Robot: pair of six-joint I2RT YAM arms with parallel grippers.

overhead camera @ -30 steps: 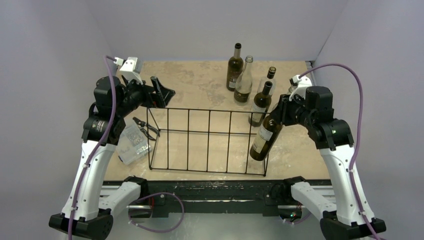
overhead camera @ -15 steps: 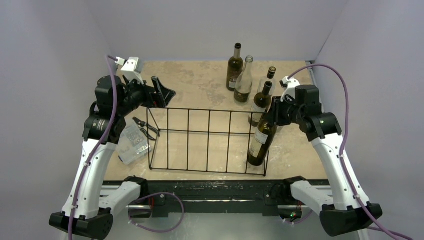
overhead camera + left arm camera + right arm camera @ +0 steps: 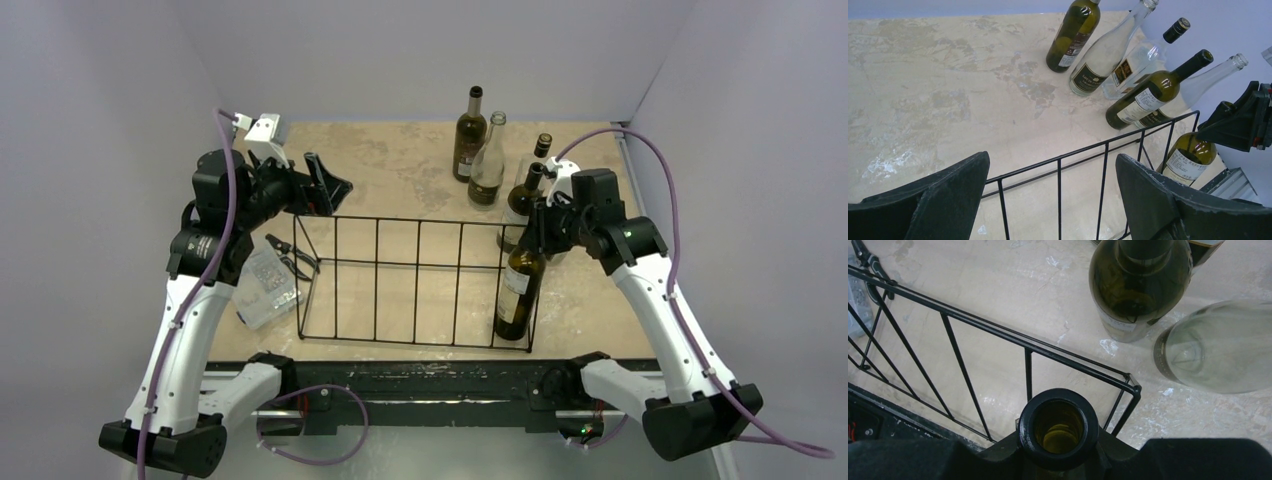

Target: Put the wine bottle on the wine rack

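The wine rack is a long black wire frame in the middle of the table. My right gripper is shut on the neck of a dark green wine bottle, which stands almost upright inside the rack's right end. I cannot tell if its base touches the table. In the right wrist view the open bottle mouth sits between my fingers, with the rack's corner just behind. My left gripper is open and empty above the rack's far left corner. The left wrist view shows the rack's rail and the held bottle.
Several more bottles stand behind the rack's right end: a dark one, a clear one, a capped clear one and a green one. A clear plastic box and a black tool lie left of the rack.
My right arm has moved left and down. The held bottle went from tilted over the rack's right end to almost upright inside it. The left arm has barely moved.
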